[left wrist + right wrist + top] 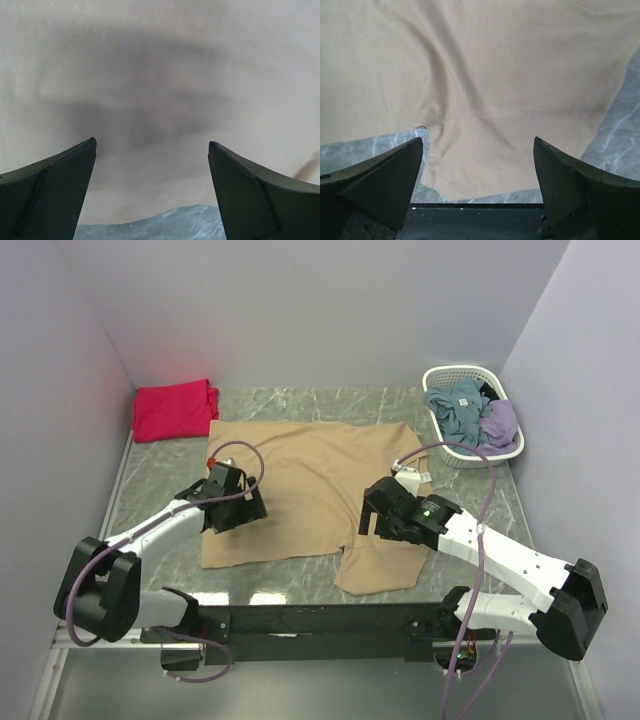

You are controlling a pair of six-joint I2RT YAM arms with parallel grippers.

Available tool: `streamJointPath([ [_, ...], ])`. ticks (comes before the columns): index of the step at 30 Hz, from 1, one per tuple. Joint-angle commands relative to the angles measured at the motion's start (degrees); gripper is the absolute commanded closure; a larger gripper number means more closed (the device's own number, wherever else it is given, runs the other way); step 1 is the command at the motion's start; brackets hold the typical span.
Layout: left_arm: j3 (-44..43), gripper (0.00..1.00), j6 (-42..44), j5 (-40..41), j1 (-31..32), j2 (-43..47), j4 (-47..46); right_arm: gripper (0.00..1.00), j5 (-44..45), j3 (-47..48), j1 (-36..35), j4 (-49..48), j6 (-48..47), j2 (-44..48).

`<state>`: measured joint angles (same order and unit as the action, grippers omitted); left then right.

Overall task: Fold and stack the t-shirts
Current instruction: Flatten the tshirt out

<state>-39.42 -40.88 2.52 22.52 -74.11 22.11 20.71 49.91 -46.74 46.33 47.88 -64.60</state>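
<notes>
A tan t-shirt (310, 470) lies spread flat across the middle of the marble table, one sleeve (380, 565) reaching toward the near edge. A red-pink t-shirt (175, 408) lies folded at the back left corner. My left gripper (238, 508) hovers open over the tan shirt's left part; in the left wrist view the left gripper (151, 142) has mostly tan cloth (160, 75) under it. My right gripper (383, 520) stands open over the shirt's near right part; in the right wrist view the right gripper (478, 139) is above the sleeve (485, 150), holding nothing.
A white lattice basket (437, 375) with blue and purple clothes stands at the back right. A black rail (330, 620) runs along the near edge, also the dark strip (475, 220) below the sleeve. Grey walls close in the back and both sides.
</notes>
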Motion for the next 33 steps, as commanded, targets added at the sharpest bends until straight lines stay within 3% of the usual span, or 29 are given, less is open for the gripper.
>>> streamJointPath([
  [1,-0.2,0.00,-1.7,-0.4,0.1,-1.4,-2.7,0.03,2.7,0.9,-0.3,1.8,-0.2,2.1],
  [7,-2.9,0.00,-1.5,11.1,0.2,-7.4,4.1,0.03,0.9,-0.6,-0.4,2.5,0.4,0.9],
  [19,-7.9,0.00,-6.2,23.1,0.2,-17.2,11.1,0.01,0.8,-3.6,-0.3,5.3,3.0,4.0],
  [29,-7.8,0.01,-9.7,26.7,0.4,-13.8,13.4,0.00,12.0,-1.5,-0.2,9.8,10.6,8.6],
  [33,-7.7,0.01,-6.9,25.3,1.8,-8.1,11.9,0.00,15.3,0.2,1.6,4.7,6.1,12.3],
])
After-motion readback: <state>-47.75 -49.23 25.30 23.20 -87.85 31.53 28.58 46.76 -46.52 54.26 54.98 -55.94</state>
